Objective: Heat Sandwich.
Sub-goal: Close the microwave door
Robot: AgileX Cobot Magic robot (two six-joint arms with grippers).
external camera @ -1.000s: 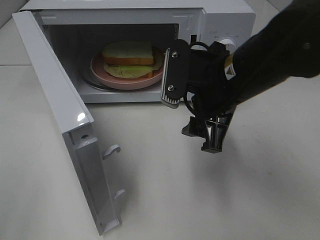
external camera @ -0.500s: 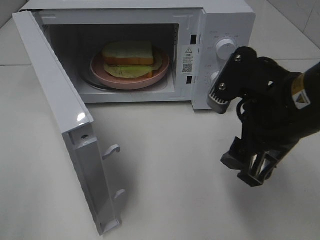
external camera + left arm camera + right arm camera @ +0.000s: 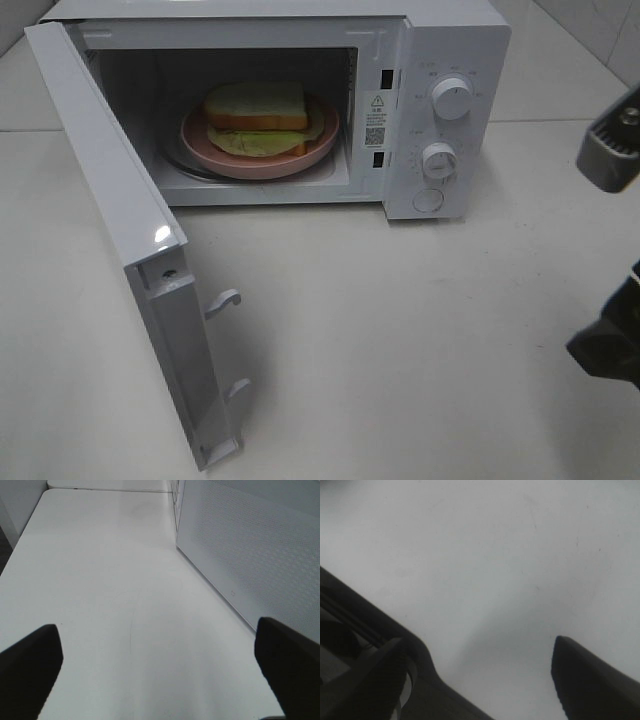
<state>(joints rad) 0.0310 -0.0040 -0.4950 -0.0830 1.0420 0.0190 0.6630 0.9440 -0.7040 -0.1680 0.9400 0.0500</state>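
Sandwich (image 3: 257, 105) is seated on the pink plate (image 3: 322, 140) inside the open microwave (image 3: 450, 40). The right gripper (image 3: 485, 680) is held well apart from it, over the table (image 3: 400, 350), jaws spread and empty. The left gripper (image 3: 160, 675) is likewise spread.

Looks like a robotics lab staged as a kitchen: a white microwave (image 3: 447, 128) sits on a plain white table (image 3: 400, 350) (a dark robot arm (image 3: 612, 345) at its edge).
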